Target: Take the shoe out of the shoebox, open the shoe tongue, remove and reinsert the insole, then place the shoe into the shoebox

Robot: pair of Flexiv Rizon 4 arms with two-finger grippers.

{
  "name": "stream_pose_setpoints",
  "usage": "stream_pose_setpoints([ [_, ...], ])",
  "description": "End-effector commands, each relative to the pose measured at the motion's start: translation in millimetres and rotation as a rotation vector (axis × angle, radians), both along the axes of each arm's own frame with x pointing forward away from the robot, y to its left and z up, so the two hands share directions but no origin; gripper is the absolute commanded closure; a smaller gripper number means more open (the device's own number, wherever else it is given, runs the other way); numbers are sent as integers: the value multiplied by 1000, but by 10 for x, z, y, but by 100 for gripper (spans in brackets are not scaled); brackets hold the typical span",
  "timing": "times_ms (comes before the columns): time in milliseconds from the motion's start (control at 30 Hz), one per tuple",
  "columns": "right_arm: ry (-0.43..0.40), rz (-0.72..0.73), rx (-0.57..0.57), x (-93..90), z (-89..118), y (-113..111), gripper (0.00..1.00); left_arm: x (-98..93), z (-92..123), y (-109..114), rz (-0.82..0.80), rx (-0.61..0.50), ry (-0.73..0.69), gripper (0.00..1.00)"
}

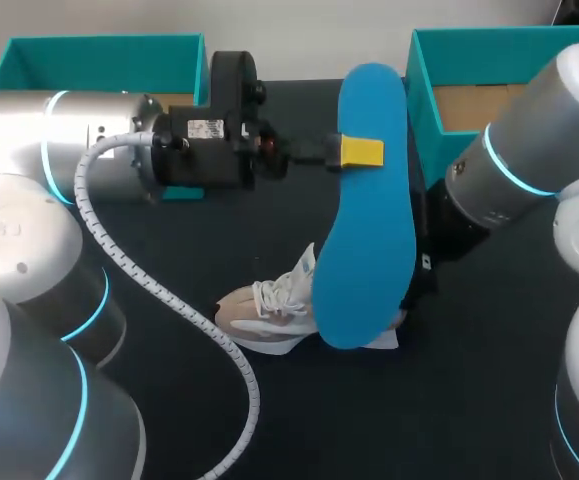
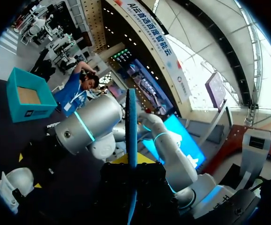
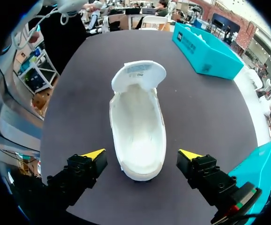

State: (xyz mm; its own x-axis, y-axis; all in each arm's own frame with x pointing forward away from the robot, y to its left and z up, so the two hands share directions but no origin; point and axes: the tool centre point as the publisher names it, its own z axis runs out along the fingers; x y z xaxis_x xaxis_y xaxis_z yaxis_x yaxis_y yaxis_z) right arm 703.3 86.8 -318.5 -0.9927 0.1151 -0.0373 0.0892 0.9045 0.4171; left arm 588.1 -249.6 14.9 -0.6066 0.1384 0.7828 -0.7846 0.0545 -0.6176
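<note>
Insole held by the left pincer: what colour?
The insole is plain bright blue, no pattern visible; shows best in the head view.

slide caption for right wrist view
Open yellow-tipped right gripper flanks the white shoe, tongue folded back, on the dark table

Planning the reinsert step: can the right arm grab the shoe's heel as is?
Probably yes. The right gripper is open, its fingers flanking the heel of the shoe, nothing between. The insole is held aloft by the left gripper, clear of it.

Insole above shoe, left shoebox and right shoebox behind them
</note>
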Motion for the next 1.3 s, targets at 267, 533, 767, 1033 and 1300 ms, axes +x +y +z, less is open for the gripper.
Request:
stream_pose_setpoints([
  [267, 10, -9, -91, 3, -11, 157, 0, -12, -11, 9, 1, -1, 0, 100],
  [533, 1, 11, -117, -34, -18, 205, 0, -12, -11, 9, 1, -1, 0, 100],
  [767, 6, 9, -104, -32, -43, 237, 0, -12, -11, 9, 1, -1, 0, 100],
  [1033, 6, 9, -104, -32, -43, 237, 0, -12, -11, 9, 1, -1, 0, 100],
  [1300, 13, 10, -114, 144, -49, 338, 0, -12, -11, 9, 1, -1, 0, 100],
])
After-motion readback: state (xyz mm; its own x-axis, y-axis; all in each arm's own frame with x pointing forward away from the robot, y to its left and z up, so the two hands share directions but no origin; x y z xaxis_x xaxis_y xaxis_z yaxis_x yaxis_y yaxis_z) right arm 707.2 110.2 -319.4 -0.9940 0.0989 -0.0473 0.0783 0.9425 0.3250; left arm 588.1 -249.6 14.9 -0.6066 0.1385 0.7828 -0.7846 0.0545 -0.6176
